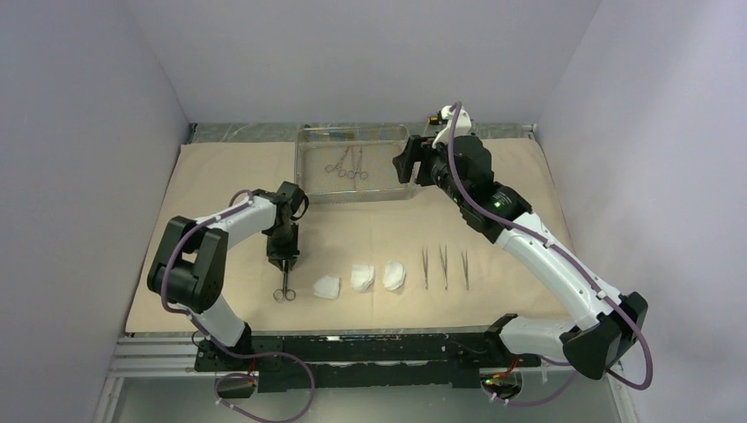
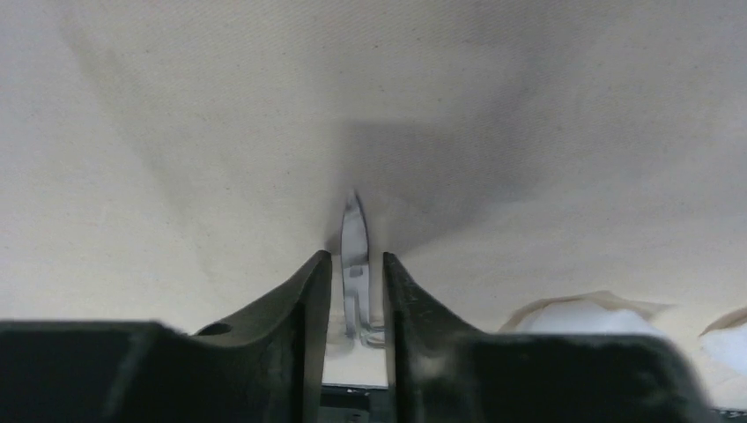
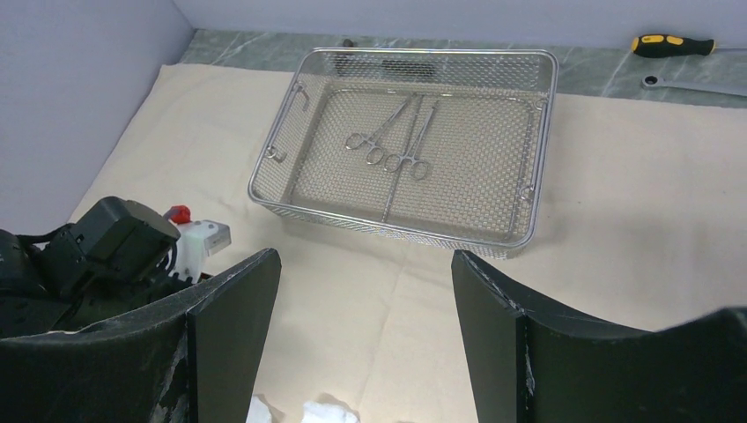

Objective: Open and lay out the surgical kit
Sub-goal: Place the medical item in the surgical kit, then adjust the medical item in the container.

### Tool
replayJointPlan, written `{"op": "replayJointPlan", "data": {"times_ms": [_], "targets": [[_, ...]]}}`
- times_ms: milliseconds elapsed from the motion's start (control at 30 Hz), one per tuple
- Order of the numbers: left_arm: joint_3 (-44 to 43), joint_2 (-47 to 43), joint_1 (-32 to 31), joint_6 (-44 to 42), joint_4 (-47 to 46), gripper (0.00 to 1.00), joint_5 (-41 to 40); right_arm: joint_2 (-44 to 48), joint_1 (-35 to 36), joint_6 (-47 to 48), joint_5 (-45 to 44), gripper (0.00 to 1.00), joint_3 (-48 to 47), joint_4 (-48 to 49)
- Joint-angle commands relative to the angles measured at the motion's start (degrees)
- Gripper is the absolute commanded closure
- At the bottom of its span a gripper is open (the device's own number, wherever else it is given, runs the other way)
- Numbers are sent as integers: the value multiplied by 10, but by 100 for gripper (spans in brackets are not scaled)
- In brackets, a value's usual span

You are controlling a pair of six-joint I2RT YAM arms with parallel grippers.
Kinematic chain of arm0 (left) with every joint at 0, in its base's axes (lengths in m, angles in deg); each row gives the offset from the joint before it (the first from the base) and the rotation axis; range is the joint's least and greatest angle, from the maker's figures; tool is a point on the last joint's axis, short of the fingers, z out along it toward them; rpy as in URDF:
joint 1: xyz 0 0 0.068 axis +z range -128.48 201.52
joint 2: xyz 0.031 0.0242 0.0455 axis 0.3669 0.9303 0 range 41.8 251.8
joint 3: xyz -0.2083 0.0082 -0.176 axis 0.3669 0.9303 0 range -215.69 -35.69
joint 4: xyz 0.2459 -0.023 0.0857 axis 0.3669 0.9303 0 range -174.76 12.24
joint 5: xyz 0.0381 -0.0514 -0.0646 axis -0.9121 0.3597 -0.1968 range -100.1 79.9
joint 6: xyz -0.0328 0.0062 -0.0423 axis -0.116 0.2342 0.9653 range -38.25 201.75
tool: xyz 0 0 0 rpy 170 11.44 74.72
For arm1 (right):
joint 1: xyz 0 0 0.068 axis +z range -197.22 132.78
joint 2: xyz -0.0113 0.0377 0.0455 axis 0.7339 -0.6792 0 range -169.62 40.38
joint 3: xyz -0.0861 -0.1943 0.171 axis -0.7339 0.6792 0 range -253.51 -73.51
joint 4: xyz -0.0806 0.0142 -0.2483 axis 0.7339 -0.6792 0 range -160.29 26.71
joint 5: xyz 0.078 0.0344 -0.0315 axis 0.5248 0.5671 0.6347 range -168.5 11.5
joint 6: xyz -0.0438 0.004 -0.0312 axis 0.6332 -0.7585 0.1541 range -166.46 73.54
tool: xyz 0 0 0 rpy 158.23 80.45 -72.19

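The beige wrap cloth [image 1: 220,176] lies spread flat. One pair of scissors [image 1: 284,286] rests on it at the left of the front row. My left gripper [image 1: 282,257] stands over the scissors' tip. In the left wrist view the scissors lie between the fingers with a narrow gap on each side, so the left gripper [image 2: 357,257] is slightly open. Three gauze pads [image 1: 362,278] and three tweezers [image 1: 445,267] lie in a row to the right. The wire-mesh tray [image 1: 304,167] holds two clamps [image 3: 396,141]. My right gripper [image 1: 405,161] hovers wide open and empty by the tray's right end.
A yellow-handled screwdriver [image 3: 671,44] and a steel tool [image 3: 696,84] lie on the grey table beyond the cloth's far right edge. Grey walls close in the left, right and back. The arm bases sit along the near edge.
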State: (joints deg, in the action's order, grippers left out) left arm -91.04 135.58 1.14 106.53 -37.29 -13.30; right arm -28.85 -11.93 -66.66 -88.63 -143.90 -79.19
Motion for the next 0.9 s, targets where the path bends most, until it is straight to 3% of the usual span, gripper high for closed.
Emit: {"op": "replayJointPlan", "data": {"times_ms": [0, 100, 300, 500, 667, 867], "targets": [[-22, 6, -6, 3, 24, 61, -22, 1, -4, -6, 0, 25, -4, 16], [-43, -7, -7, 1, 44, 54, -32, 1, -4, -4, -1, 25, -5, 14], [-151, -33, -7, -20, 84, 53, -25, 1, -4, -1, -2, 25, -3, 15], [-283, -18, -7, -95, -9, 42, 52, -4, -5, 5, -12, 25, -2, 12], [-437, 115, -7, -142, -53, 37, 69, -13, -10, 1, -12, 25, -3, 4], [-650, 318, -7, -175, -48, 45, 76, -34, -20, -11, 6, 26, -14, -22]]}}
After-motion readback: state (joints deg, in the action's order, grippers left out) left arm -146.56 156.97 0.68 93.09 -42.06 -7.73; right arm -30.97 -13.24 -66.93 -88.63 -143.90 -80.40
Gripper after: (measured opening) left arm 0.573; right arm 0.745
